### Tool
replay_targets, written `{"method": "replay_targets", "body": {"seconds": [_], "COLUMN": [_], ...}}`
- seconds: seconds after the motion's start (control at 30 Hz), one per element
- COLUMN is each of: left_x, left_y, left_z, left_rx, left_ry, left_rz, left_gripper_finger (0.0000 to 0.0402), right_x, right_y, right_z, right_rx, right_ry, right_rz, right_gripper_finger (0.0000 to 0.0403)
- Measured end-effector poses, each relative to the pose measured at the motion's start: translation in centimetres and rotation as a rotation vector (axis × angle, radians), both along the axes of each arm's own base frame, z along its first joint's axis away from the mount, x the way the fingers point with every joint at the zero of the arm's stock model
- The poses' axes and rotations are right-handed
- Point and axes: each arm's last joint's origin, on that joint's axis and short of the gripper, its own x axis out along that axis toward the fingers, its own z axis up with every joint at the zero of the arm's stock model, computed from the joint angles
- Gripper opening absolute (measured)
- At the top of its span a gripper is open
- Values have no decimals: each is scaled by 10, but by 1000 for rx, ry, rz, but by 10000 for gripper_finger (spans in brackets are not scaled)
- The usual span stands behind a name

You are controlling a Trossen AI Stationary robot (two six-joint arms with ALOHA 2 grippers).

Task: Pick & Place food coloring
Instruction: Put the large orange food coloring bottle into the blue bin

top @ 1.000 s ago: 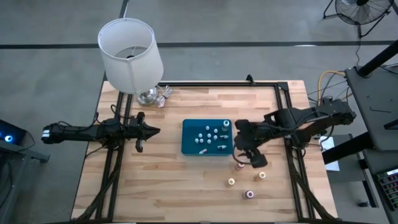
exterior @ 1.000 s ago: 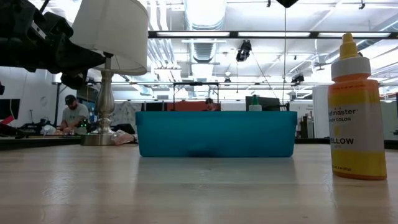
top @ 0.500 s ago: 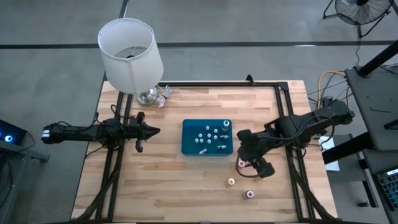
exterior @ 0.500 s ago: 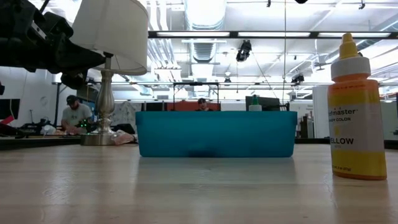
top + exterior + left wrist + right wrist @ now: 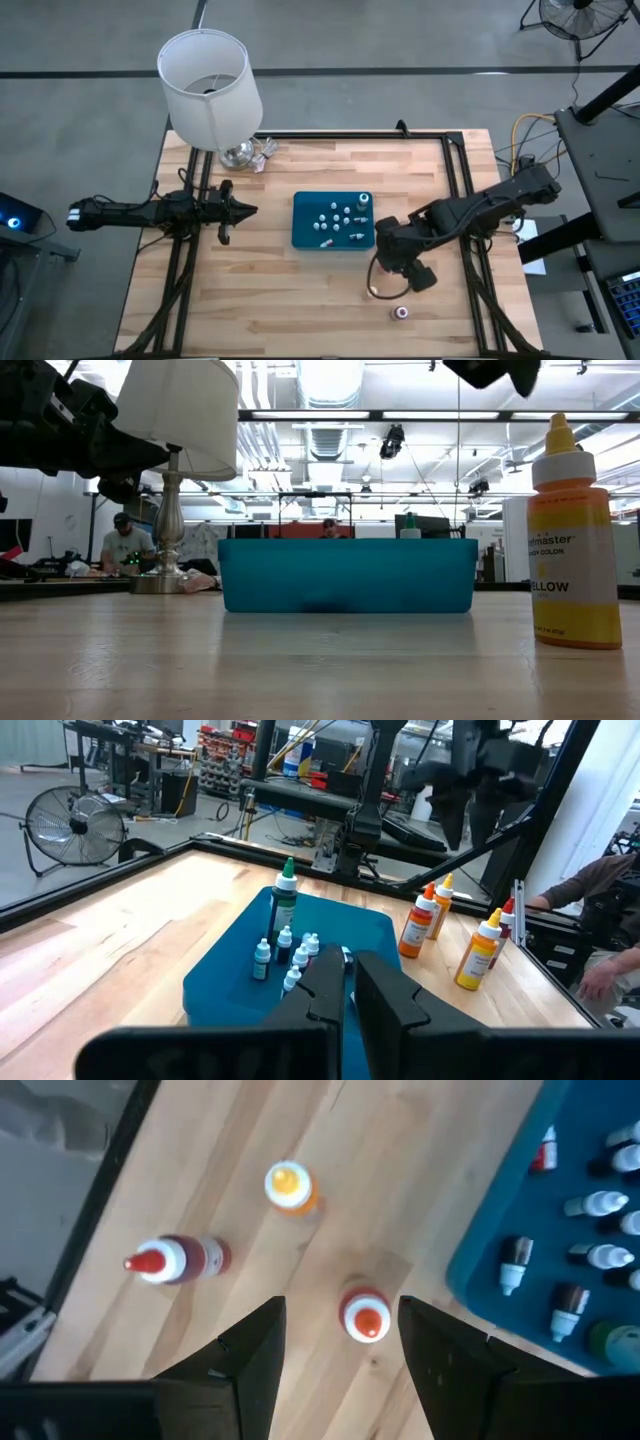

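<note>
The right hand (image 5: 335, 1345) hangs with its fingers wide over the wooden surface (image 5: 260, 290), just beside the blue tray (image 5: 303, 236); nothing is held. Between its fingers, below them, an orange-capped food coloring bottle (image 5: 365, 1315) stands upright, apart from both. Near that bottle stand a yellow-topped bottle (image 5: 288, 1186) and a red-capped bottle (image 5: 175, 1259). The tray holds more small bottles (image 5: 590, 1205).

The left hand (image 5: 345, 985) is pinched closed, well apart from the tray. The low view alone shows the yellow bottle's (image 5: 572, 535) label; the high and low views both show a lamp (image 5: 210, 85).
</note>
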Motion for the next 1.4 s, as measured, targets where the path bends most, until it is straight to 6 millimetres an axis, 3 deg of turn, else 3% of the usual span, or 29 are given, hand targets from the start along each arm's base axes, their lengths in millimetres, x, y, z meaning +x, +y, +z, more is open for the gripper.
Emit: {"method": "replay_targets", "body": {"seconds": [0.6,0.97,1.4], "left_x": [0,0,0], "left_y": [0,0,0], "left_z": [0,0,0], "left_rx": [0,0,0], "left_ry": [0,0,0], "left_rz": [0,0,0], "left_gripper_finger": [2,2,2], "right_x": [-5,-5,-6], "right_y": [-4,-4,-5], "right_z": [-40,-52,-80], "right_rx": [-134,-142,-131], "right_ry": [63,53,29], "right_rz": [3,7,25], "right_gripper_finger": [189,234,267]}}
